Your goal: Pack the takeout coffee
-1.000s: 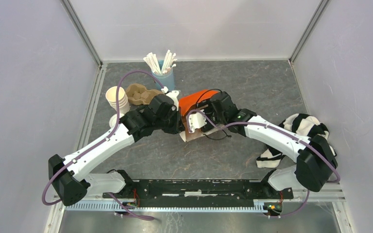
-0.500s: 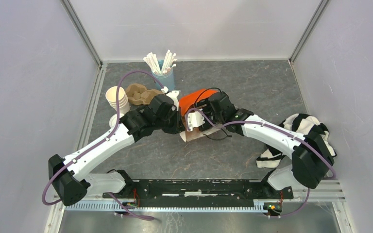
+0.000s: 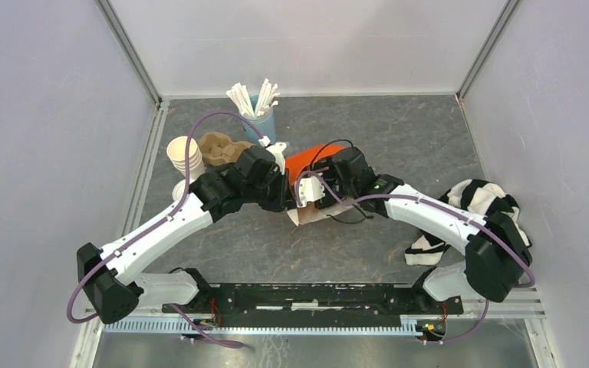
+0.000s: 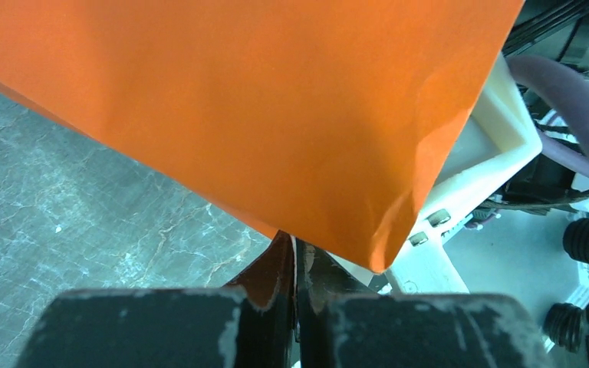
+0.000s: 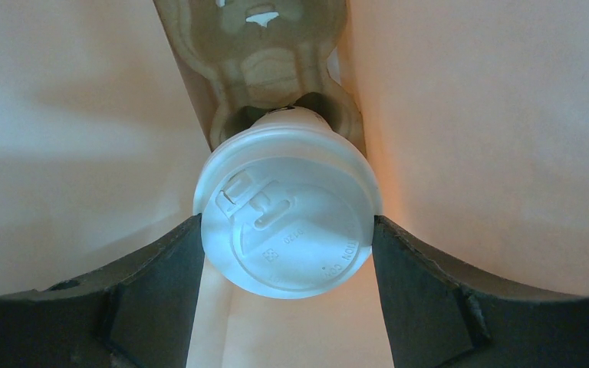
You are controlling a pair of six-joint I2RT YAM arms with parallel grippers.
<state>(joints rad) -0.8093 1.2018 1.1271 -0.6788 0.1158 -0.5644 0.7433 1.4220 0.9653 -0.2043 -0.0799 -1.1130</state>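
The left arm's wrist (image 3: pixel 255 167) sits slightly farther from the bases than a second ago, and the left tool (image 4: pixel 294 299) draws the pinched edge of the orange bag (image 3: pixel 305 159) along with it. From above, less orange shows, as the right tool (image 5: pixel 286 249) with the takeout coffee (image 5: pixel 291 218) covers more of the bag.

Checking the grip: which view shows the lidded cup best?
Right wrist: the takeout coffee is in the middle of the frame, its lid gripped by the right gripper. Top external hides it behind the arms; left wrist shows only the orange bag.
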